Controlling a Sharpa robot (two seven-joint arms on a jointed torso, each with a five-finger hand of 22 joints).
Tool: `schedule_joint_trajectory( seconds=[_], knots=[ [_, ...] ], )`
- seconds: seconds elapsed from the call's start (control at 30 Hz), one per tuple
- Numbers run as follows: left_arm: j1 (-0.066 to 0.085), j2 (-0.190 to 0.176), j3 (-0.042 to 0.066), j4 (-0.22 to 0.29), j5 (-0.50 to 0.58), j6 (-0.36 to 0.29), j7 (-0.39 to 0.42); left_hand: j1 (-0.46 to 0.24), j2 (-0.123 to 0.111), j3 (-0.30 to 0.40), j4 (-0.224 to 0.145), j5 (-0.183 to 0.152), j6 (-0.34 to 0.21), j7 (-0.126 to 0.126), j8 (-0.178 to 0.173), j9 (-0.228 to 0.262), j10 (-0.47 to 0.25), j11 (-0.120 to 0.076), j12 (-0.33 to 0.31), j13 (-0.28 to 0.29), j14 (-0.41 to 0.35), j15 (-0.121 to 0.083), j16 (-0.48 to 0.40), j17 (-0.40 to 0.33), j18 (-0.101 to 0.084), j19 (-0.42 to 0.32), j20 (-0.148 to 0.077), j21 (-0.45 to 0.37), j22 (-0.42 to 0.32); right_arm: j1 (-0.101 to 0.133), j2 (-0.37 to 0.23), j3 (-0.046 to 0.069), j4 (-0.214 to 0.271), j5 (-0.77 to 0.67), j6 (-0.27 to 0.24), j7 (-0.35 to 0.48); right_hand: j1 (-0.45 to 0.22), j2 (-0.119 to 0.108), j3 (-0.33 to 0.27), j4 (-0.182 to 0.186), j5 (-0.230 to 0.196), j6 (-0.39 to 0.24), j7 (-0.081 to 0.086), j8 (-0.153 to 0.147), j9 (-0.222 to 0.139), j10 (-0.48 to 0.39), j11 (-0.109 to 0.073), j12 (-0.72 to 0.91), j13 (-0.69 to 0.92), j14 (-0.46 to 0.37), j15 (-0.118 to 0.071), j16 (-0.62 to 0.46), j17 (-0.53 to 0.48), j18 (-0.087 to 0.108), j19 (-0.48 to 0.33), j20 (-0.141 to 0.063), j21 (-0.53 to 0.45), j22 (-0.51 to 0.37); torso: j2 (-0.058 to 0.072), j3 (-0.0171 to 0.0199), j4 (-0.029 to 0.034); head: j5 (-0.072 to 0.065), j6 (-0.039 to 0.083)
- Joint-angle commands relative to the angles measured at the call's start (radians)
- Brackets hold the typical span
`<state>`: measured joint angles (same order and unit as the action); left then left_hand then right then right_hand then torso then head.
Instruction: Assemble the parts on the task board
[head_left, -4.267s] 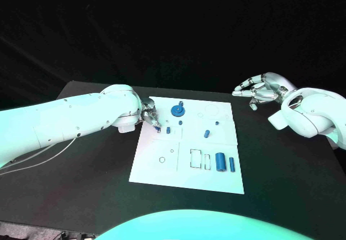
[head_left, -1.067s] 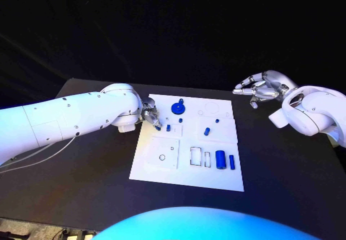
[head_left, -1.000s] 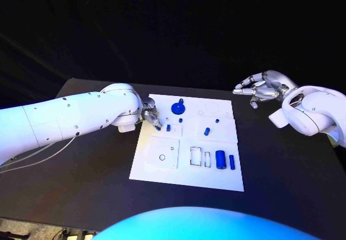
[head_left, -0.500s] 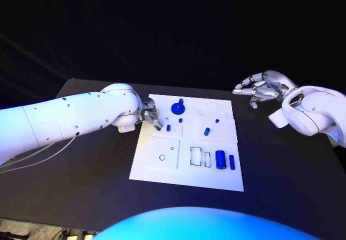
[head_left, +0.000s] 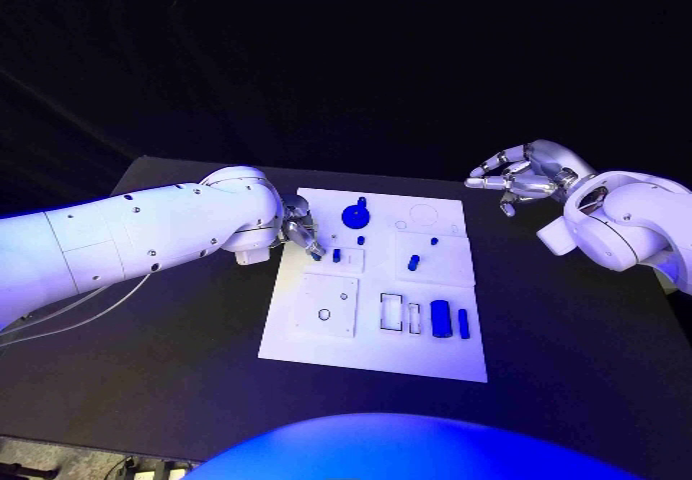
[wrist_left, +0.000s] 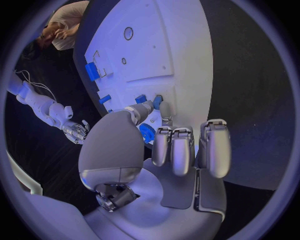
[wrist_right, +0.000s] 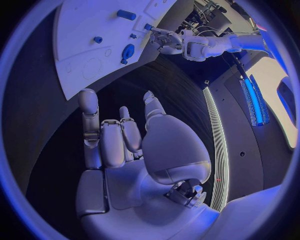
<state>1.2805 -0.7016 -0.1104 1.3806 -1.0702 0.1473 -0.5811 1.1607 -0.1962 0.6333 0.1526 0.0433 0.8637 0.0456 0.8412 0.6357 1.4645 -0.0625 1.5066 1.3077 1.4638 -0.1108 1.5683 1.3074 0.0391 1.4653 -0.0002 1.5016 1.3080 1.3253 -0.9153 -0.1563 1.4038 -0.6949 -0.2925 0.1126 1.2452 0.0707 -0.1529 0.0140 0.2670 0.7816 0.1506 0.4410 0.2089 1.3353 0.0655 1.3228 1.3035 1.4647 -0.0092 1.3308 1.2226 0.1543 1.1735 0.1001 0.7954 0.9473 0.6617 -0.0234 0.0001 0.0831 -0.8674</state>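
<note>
The fingers (wrist_left: 161, 111) of the left hand (head_left: 299, 232) pinch a small blue part (wrist_left: 157, 102) at the task board's (head_left: 375, 345) far left edge, seemingly to seat it there. More blue parts (head_left: 440, 319) lie across the white board on the table (head_left: 173, 350). The right hand (head_left: 516, 174) hangs off the board's far right corner, fingers (wrist_right: 110, 142) loosely curled on nothing, probably waiting clear.
</note>
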Motion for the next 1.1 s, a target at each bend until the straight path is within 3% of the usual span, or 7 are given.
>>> schedule_joint_trajectory(
  seconds=[0.03,0.67,1.1],
  knots=[
    [-0.001,0.001,-0.001,-0.002,0.002,0.006,-0.009,-0.002,0.009,-0.009,0.001,0.005,0.059,-0.053,0.004,0.004,0.053,-0.008,0.004,0.152,0.107,-0.006,0.002,0.263,-0.016,0.057,-0.008,0.006,0.191,0.0,0.0,0.0,0.0,-0.002,0.005,0.006,0.002,0.009,-0.007,0.0,0.003,-0.01,0.0,0.005,0.002,0.0,0.002,0.002,0.0,0.02,0.002,0.001,0.001,0.008,-0.004,0.001,-0.005,0.001,0.0,0.0002,-0.0002,0.0,0.001],
    [-0.001,0.005,-0.001,-0.012,0.008,0.004,-0.02,-0.012,0.02,-0.031,0.03,0.005,0.056,-0.055,0.009,0.013,0.054,-0.01,0.005,0.155,0.107,-0.008,0.002,0.263,-0.016,0.057,-0.011,0.006,0.191,0.0,-0.001,0.0,0.004,-0.002,0.004,0.007,0.002,0.01,-0.009,0.0,0.004,-0.011,-0.001,0.007,0.002,-0.002,0.002,0.001,-0.002,0.019,0.002,-0.002,-0.001,0.008,-0.005,0.001,-0.009,-0.002,0.0,0.0001,-0.0003,-0.004,0.002],
    [-0.001,0.006,-0.001,-0.013,0.018,-0.002,-0.023,-0.002,0.059,-0.017,0.049,0.005,0.042,-0.053,0.004,0.017,0.052,-0.009,0.004,0.153,0.107,-0.009,0.002,0.263,-0.015,0.054,-0.012,0.003,0.188,0.0,-0.002,0.0,0.006,-0.002,0.005,0.006,0.002,0.01,-0.009,0.0,0.004,-0.011,-0.001,0.007,0.002,-0.002,0.002,0.001,-0.002,0.019,0.002,-0.002,-0.001,0.008,-0.005,0.001,-0.009,-0.002,0.0,0.0001,0.0002,-0.006,0.002]
  ],
)
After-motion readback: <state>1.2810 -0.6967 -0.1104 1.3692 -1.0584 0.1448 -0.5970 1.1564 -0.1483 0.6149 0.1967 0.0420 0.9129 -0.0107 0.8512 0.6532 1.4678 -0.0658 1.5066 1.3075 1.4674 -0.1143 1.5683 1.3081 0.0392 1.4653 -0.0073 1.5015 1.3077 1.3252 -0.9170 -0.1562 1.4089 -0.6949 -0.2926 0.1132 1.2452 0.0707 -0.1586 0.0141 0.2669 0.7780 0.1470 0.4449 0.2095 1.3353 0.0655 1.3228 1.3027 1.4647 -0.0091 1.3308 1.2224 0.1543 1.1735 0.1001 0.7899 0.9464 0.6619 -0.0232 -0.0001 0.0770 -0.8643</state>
